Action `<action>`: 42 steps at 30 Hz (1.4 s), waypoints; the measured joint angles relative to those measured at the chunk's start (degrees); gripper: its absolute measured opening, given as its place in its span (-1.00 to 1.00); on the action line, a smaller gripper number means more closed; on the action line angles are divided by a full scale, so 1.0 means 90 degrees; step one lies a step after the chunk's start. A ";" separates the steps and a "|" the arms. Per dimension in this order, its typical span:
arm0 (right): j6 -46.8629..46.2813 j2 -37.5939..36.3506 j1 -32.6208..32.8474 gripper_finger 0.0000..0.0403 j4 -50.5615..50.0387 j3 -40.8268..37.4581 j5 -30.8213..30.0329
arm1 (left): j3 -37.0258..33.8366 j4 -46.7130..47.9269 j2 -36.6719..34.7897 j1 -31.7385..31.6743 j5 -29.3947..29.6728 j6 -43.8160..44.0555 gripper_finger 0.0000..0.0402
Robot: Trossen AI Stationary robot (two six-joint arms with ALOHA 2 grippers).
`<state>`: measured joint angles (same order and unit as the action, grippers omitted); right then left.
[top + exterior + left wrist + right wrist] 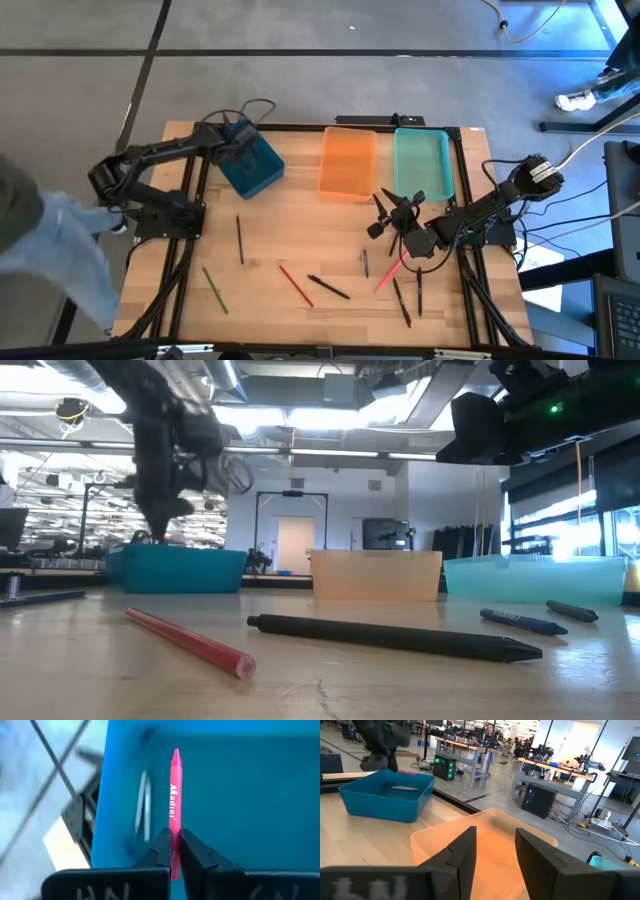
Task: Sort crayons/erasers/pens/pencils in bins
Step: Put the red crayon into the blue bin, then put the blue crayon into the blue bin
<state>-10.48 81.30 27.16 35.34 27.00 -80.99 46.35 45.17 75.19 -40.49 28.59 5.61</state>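
Note:
My left gripper point(238, 140) hangs over the blue bin point(250, 165) at the table's far left and is shut on a pink crayon point(174, 785). A grey pen point(144, 805) lies on the bin's floor. My right gripper point(400, 212) is open and empty above the table, just near of the orange bin point(348, 163) and the teal bin point(422, 162); its fingers point(465, 850) face the orange bin point(490, 845). Several pens, pencils and crayons lie flat on the table's near half. My left gripper pinches the pink crayon between its two fingers near the crayon's blunt end point(174, 825). The crayon runs on past the fingertips, its pointed tip point(176, 752) away from the gripper. It hangs clear over the inside of the blue bin point(240, 795).
On the table lie a black pencil point(240, 240), a green crayon point(215, 290), a red pencil point(295, 285), a black pen point(328, 287), a blue pen point(365, 263), a pink crayon point(390, 275) and two black pens point(410, 298). A person's leg point(40, 240) shows at the left.

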 joint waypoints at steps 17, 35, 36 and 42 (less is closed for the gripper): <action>0.0002 0.0000 -0.0058 -0.31 -0.0018 0.0002 0.0129 | -0.0113 -0.0496 0.1228 -0.1130 -0.0744 -0.0137 -0.82; 0.0008 0.0000 -0.0083 -0.31 -0.0065 0.0002 0.0168 | 0.0709 0.0581 0.1470 -0.0784 -0.0357 0.0198 -0.46; 0.0002 0.0000 -0.0104 -0.31 -0.0065 0.0002 0.0170 | 0.0882 0.0775 0.1370 -0.0660 -0.0360 0.0221 -0.46; -0.0365 0.0002 -0.0218 -0.31 -0.0286 0.0002 0.0175 | 0.1638 0.0597 0.0626 0.0560 -0.0592 0.0843 -0.46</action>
<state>-13.76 81.32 25.19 32.77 27.03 -79.42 61.10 50.54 80.82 -35.45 23.26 13.20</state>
